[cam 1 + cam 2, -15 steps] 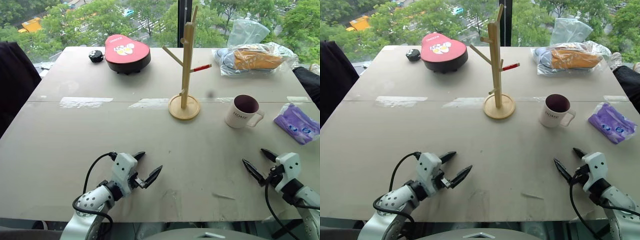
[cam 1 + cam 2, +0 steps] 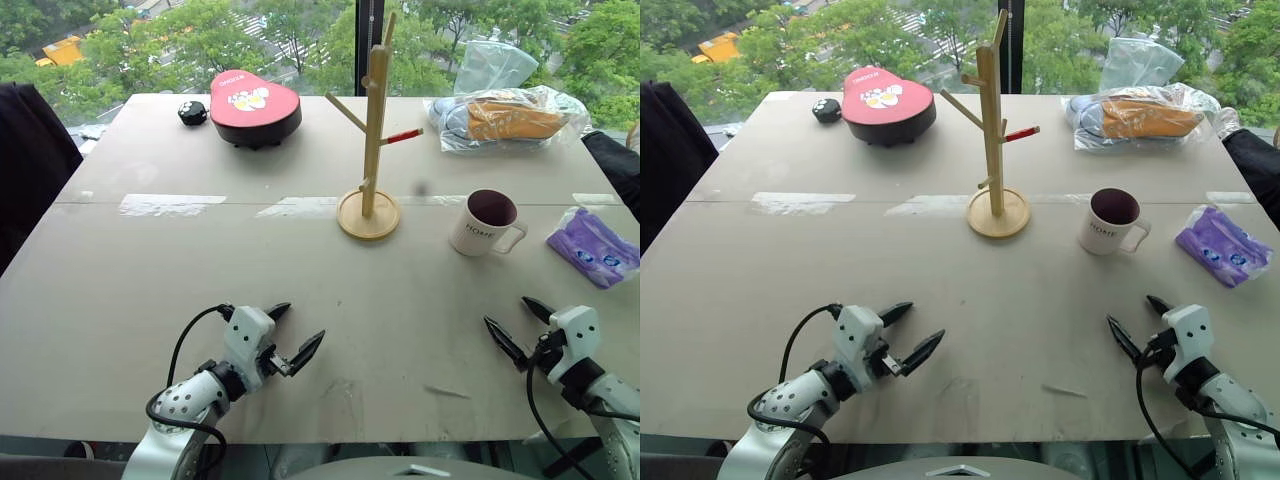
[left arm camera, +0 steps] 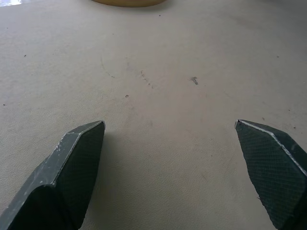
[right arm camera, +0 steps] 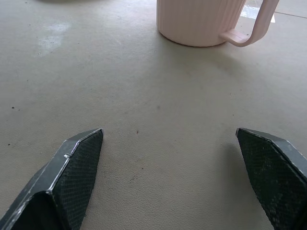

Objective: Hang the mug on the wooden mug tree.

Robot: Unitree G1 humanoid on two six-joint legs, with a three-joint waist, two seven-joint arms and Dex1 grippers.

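Black fingers of the left gripper stand apart, empty, near the table's front edge. Further back, centre, stands the tree; right of it the mug, upright, handle facing right. The right gripper, released and empty, sits directly before the mug, plainly nearer.

Mug on table at my one o'clock, mug tree at twelve, left of mug, my grippers nearest, left gripper at eleven, right gripper at two.
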